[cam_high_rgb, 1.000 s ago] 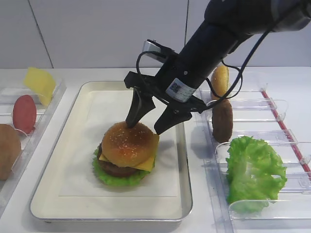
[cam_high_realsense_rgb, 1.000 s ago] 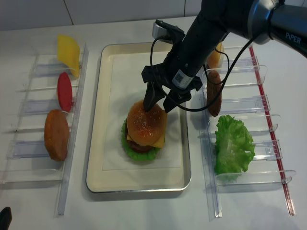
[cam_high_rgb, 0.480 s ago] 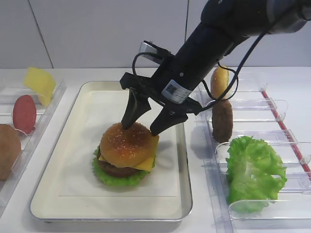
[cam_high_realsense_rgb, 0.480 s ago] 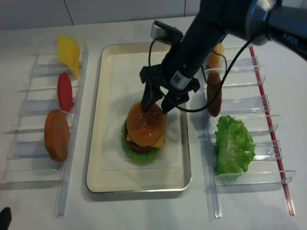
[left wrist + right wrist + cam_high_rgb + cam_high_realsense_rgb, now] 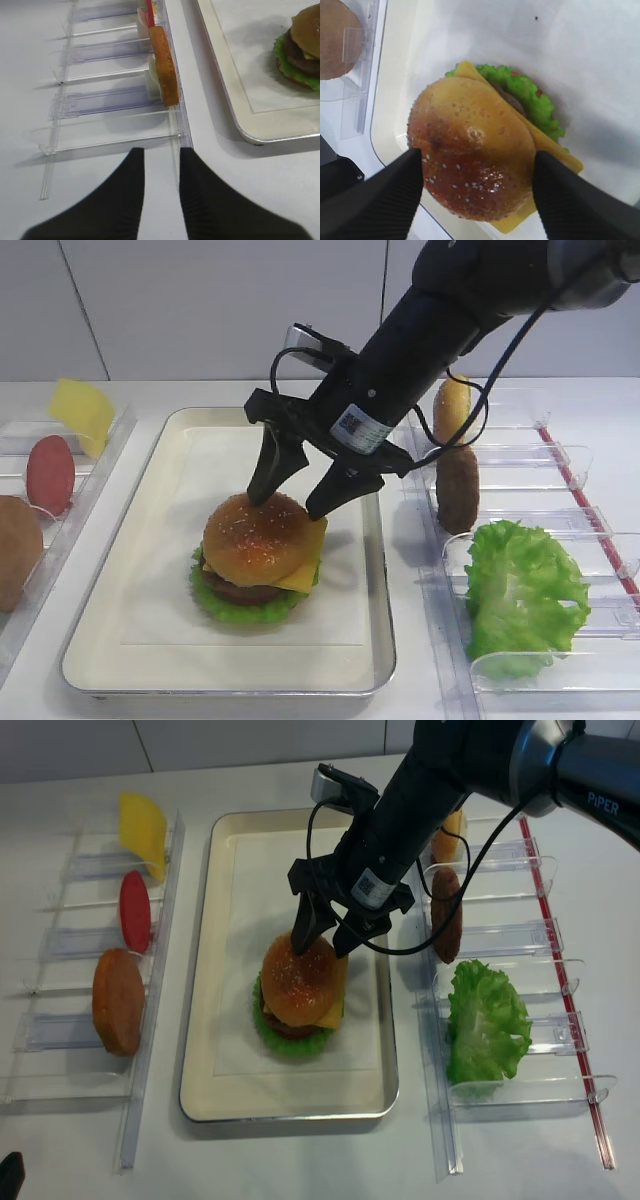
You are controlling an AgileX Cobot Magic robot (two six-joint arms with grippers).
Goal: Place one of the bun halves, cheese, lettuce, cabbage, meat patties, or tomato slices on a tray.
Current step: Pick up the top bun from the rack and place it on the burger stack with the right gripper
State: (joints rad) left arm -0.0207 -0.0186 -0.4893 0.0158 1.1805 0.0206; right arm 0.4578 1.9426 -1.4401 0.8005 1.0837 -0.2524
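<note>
On the cream tray (image 5: 130,510) stands a stacked burger, with lettuce (image 5: 235,608), a meat patty and cheese under the seeded bun half (image 5: 260,538). My right gripper (image 5: 288,504) reaches down over the stack. In the right wrist view its black fingers (image 5: 395,195) press both flanks of the bun half (image 5: 470,150). My left gripper (image 5: 161,152) hovers low over the table by the left rack, fingers apart with nothing between them. Spare cheese (image 5: 143,825), a tomato slice (image 5: 135,910), a patty (image 5: 445,915) and lettuce (image 5: 487,1020) stand in the racks.
Clear plastic racks flank the tray. The left rack (image 5: 100,100) holds a flat bun half (image 5: 164,65). The right rack (image 5: 560,530) has another bun piece (image 5: 452,405) at its far end. The black arm and its cable cross the tray's far right corner.
My right gripper has shifted a little to the left, and the bun top has slid left with it on the stack. The left gripper has not moved.
</note>
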